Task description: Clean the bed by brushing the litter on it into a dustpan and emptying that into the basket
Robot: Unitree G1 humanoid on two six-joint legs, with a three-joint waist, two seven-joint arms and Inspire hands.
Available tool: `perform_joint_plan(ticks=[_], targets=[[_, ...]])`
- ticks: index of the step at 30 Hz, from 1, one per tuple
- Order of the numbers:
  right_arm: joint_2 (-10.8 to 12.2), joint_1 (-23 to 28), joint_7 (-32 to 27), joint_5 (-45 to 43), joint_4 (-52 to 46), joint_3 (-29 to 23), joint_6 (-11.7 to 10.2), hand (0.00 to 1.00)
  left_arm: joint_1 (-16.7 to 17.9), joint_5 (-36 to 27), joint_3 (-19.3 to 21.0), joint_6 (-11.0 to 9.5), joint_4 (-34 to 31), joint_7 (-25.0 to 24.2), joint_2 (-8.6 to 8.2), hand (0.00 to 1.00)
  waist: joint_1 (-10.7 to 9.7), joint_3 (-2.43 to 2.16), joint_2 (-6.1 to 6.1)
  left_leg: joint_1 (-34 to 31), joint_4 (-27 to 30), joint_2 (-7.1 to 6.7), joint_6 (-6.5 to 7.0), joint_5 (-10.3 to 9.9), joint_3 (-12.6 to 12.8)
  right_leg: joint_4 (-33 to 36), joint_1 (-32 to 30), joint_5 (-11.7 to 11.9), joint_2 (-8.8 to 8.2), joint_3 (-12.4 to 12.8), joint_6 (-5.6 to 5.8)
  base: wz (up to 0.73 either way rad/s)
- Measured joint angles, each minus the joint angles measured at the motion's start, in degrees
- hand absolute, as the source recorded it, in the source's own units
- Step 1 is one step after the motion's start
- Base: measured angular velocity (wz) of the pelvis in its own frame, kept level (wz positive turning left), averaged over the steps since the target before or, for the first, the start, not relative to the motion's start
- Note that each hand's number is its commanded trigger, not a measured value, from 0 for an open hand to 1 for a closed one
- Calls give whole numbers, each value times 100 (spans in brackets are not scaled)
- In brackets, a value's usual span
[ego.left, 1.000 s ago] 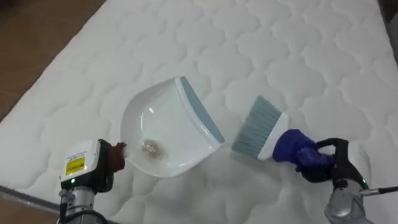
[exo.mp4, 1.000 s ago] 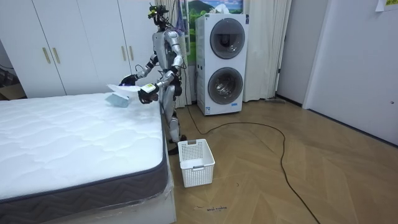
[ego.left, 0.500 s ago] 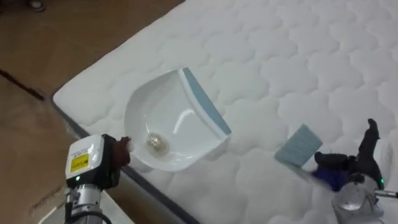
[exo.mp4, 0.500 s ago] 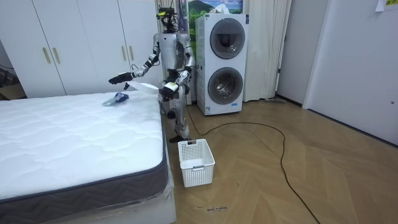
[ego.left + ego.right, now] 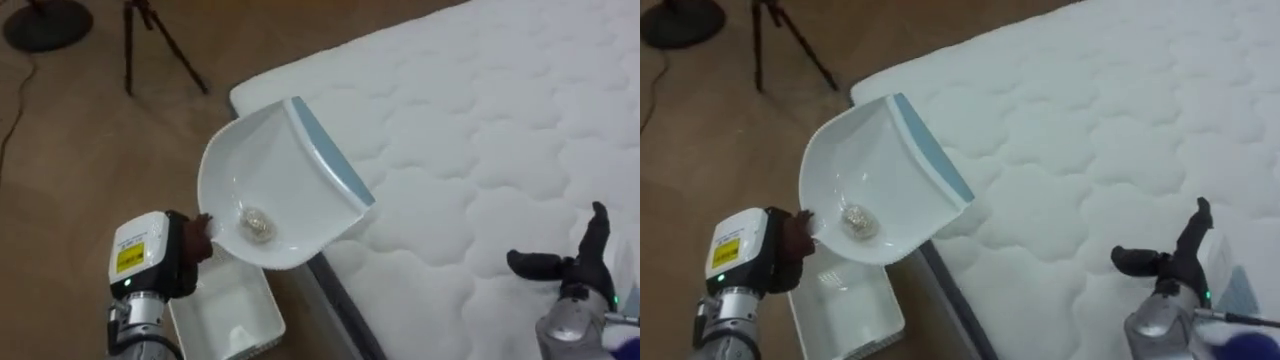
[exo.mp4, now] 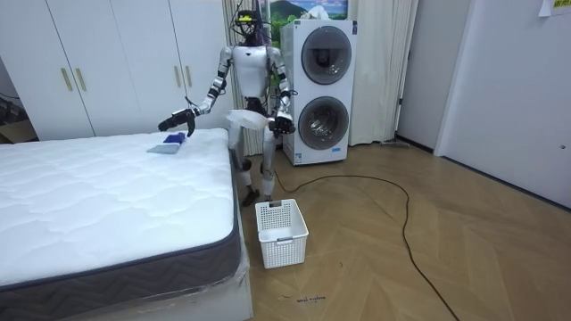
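Here your left hand [image 5: 188, 252] is clamped round the handle end of the dustpan [image 5: 275, 180]. You hold it in the air off the corner of the bed [image 5: 480, 130]. The dustpan is a white scoop with a grey-blue strip along its front lip, and it is tilted so that the lip sits highest. One small, pale, crumpled scrap [image 5: 256, 226] lies low in its bowl, near the handle.

Below the dustpan, a white basket [image 5: 268, 312] stands on the wooden floor just beside the bed's edge, and its inside looks bare.

Your right hand [image 5: 572, 268] hangs over the white quilted mattress with its fingers spread apart, gripping nothing. In the room view the blue brush [image 6: 168, 143] lies on the bed under that hand.

A yellow label [image 5: 121, 262] on your left wrist carries print too small to make out.
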Motion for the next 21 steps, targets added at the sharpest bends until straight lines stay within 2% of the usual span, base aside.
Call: perform_joint_plan(ticks=[1, 2, 3, 4, 5, 6, 8, 10, 12, 15, 18, 20, 21], targets=[[28, 106, -71, -84, -32, -3, -6, 0, -13, 2, -27, -10, -11, -3, 32, 100, -74, -5, -16, 36, -110, -139, 11, 122, -345, -86, -209, 52, 67, 452, 28, 180], [25, 199, -170, -126, -37, -9, -38, 0, -5, -27, -65, -22, -17, -4, 35, 100, -161, -4, -36, 66, -111, -276, 25, 164, -602, -221, -349, 236, 60, 820, 114, 155], [24, 252, -238, -125, -41, -5, -62, 0, 0, -62, -91, -25, -21, -10, 44, 100, -176, -12, -63, 72, -81, -347, 13, 164, -681, -266, -391, 415, 82, 1013, 181, 140], [-3, 414, -341, -119, -77, 0, -93, 0, 5, -128, -185, -26, -21, -32, 32, 100, -174, -55, -76, 54, 40, -413, -30, 164, -703, -236, -372, 575, 51, 998, 139, 92], [-11, 493, -394, -121, -129, 0, -91, 0, 10, -142, -235, -47, -30, -32, 31, 100, -131, -60, -79, 47, 97, -375, -60, 137, -612, -279, -325, 531, 47, 925, 139, 76], [7, 574, -440, -142, -300, 14, -93, 0, 23, -155, -225, -139, -32, -32, 43, 100, 11, -90, -17, 14, 129, -289, -92, 88, -456, -271, -311, 501, 34, 824, 111, 40], [19, 578, -434, -306, -461, 98, -132, 0, 23, -163, -209, -176, -35, -31, 53, 100, 111, -86, -5, -32, 122, -301, -114, 87, -463, -233, -317, 480, 0, 697, 132, 34], [22, 578, -412, -624, -480, 117, -222, 0, 33, -154, -209, -174, -39, -31, 51, 100, 251, -64, -53, -46, 120, -390, -124, 97, -637, -245, -279, 458, -10, 611, 152, 34], [34, 570, -412, -738, -494, 121, -222, 0, 33, -175, -200, -174, -40, -32, 52, 100, 333, -40, -100, -76, 128, -423, -131, 103, -704, -271, -258, 442, -12, 567, 157, 32], [76, 442, -413, -853, -444, 240, -223, 0, 30, -297, -195, -158, -20, -32, 63, 100, 333, -16, -148, -167, 133, -448, -126, 100, -783, -336, -248, 461, -1, 490, 148, 22], [76, 350, -405, -878, -268, 456, -224, 0, 26, -439, -203, -128, 46, -35, 53, 100, 334, 7, -195, -242, 119, -501, -98, 86, -892, -327, -331, 450, 18, 522, 114, 15], [95, 365, -354, -918, -206, 501, -201, 0, 48, -435, -203, -110, 115, -41, 53, 100, 331, 20, -179, -318, 160, -504, -45, 83, -928, -319, -332, 448, 47, 510, 99, 20], [105, 366, -354, -950, -206, 502, -199, 0, 78, -442, -219, -82, 144, -43, 52, 100, 306, 48, -136, -391, 259, -504, -20, 44, -953, -318, -334, 435, 59, 442, 83, 24]])
